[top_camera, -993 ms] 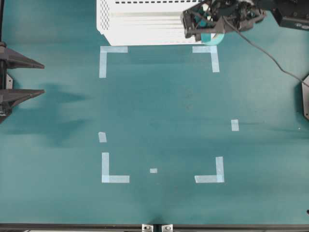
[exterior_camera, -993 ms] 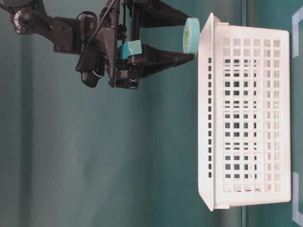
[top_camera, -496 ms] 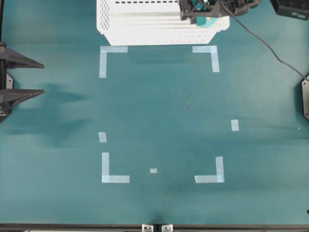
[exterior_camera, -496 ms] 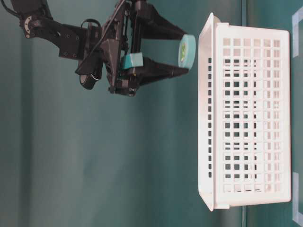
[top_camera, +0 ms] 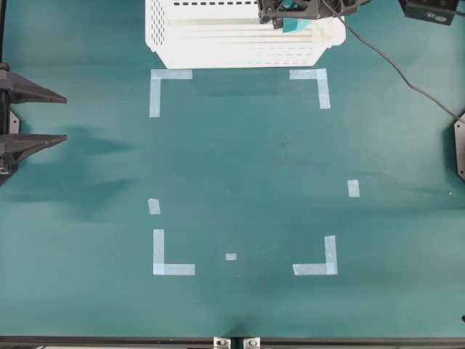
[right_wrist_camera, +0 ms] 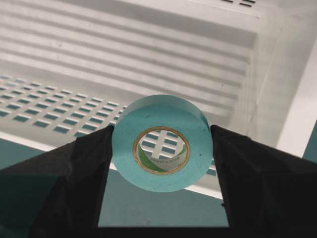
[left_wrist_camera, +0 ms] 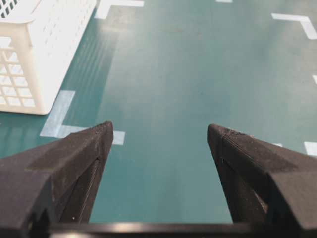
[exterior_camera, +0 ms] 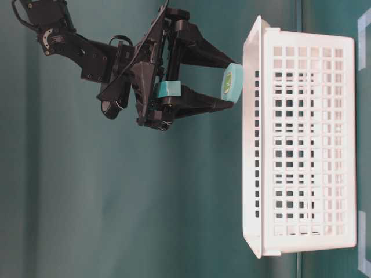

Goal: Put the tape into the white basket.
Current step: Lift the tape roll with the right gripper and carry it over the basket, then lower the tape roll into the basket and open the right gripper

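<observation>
I've got the small turquoise ring of tape (right_wrist_camera: pixel 162 143) pinched between my right gripper's (exterior_camera: pixel 231 79) jaws, hole facing the wrist camera, just above the large white perforated plastic basket's (exterior_camera: pixel 301 145) rim; releasing looks next.

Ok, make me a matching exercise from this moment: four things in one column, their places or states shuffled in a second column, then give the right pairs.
Things:
1. the tape
2. the white basket
3. the left gripper
4. the right gripper

Places or states:
A. open and empty, above bare green table
B. clamped edge-on between two black fingers
C. shut on the roll, up at the basket's rim
D. standing at the far edge of the table, nothing seen inside it

Pairs: 1-B, 2-D, 3-A, 4-C
</observation>
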Controlling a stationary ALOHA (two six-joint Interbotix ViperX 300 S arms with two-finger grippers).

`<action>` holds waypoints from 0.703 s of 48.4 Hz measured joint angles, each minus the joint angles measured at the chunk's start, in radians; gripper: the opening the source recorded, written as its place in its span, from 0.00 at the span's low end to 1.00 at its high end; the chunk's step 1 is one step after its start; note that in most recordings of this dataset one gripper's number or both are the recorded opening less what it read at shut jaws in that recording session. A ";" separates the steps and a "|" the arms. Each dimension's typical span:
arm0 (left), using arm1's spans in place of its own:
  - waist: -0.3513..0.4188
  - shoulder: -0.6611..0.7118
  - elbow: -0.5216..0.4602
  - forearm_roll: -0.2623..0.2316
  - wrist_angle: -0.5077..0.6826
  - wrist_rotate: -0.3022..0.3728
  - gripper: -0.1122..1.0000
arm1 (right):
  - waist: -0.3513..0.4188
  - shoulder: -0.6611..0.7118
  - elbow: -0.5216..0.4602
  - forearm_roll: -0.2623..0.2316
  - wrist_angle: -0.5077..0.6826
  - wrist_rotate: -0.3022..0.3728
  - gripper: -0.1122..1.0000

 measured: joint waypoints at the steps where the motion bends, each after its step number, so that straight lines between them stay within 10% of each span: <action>1: 0.000 0.000 0.000 0.000 0.000 0.000 0.39 | 0.000 0.002 0.000 0.002 0.002 -0.005 0.78; 7: 0.000 0.000 0.000 -0.002 0.000 0.000 0.39 | 0.000 0.018 -0.002 0.005 0.012 -0.020 0.95; 34: 0.000 0.000 0.000 0.000 0.000 0.000 0.39 | -0.006 0.029 -0.008 0.000 0.017 -0.021 0.95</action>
